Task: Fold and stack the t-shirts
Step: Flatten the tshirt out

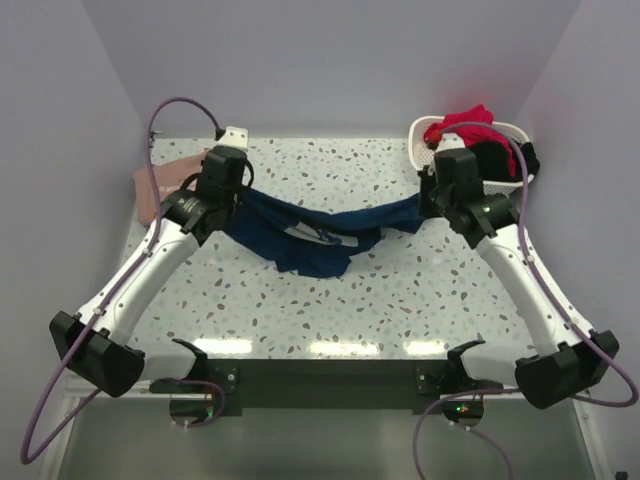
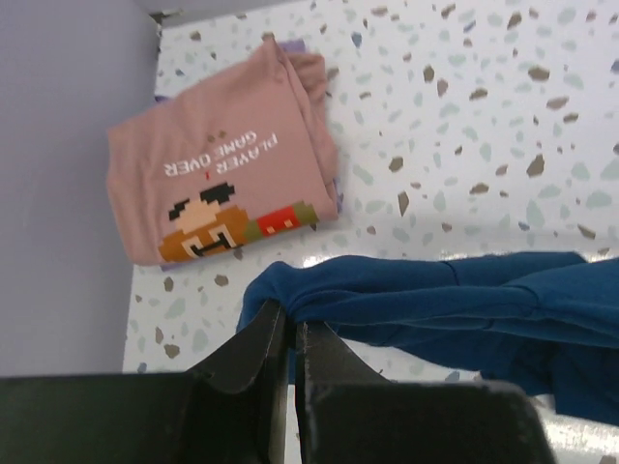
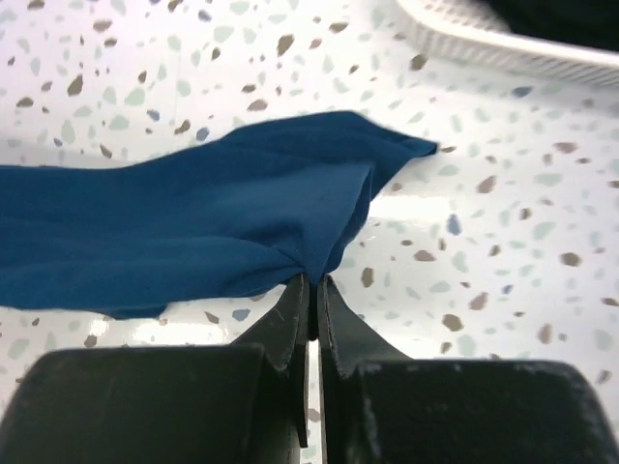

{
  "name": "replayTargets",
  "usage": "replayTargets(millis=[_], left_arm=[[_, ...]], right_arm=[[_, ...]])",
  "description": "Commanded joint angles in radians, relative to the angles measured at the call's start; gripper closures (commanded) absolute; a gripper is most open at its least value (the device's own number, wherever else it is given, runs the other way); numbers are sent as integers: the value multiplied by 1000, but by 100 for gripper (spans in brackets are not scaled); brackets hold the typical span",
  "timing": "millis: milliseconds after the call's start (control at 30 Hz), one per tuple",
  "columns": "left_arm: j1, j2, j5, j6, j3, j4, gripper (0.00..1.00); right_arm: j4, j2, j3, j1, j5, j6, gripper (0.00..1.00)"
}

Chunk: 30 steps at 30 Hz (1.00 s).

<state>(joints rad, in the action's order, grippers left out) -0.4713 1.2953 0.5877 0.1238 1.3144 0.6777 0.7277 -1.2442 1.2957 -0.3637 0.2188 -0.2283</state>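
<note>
Cloth of the dark blue t-shirt point(image 1: 310, 235) stretches between both arms over the far half of the worktop point(image 1: 400, 300), its middle sagging low. The left tool point(image 2: 292, 327) is pressed together, pinching one bunched end. The right tool point(image 3: 314, 282) is clamped on the other end. The salmon-pink t-shirt point(image 2: 221, 188) lies folded at the far left corner. A white basket point(image 1: 416, 135) holding red and black clothes sits at the far right corner.

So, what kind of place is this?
Probably a robot test booth: plain pale walls enclose a speckled table, the left arm and right arm are mounted at its near edge, and a white basket holds clothes.
</note>
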Motion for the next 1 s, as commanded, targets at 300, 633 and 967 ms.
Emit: replayTargets(millis=[300, 633, 967], left_arm=[[7, -108, 3, -177, 419, 71, 100], [7, -136, -331, -220, 750, 226, 100], [5, 25, -410, -250, 633, 237, 100]], right_arm=[[252, 184, 407, 3, 152, 118, 100], [443, 230, 838, 3, 94, 142, 100], [283, 195, 591, 3, 186, 138, 100]])
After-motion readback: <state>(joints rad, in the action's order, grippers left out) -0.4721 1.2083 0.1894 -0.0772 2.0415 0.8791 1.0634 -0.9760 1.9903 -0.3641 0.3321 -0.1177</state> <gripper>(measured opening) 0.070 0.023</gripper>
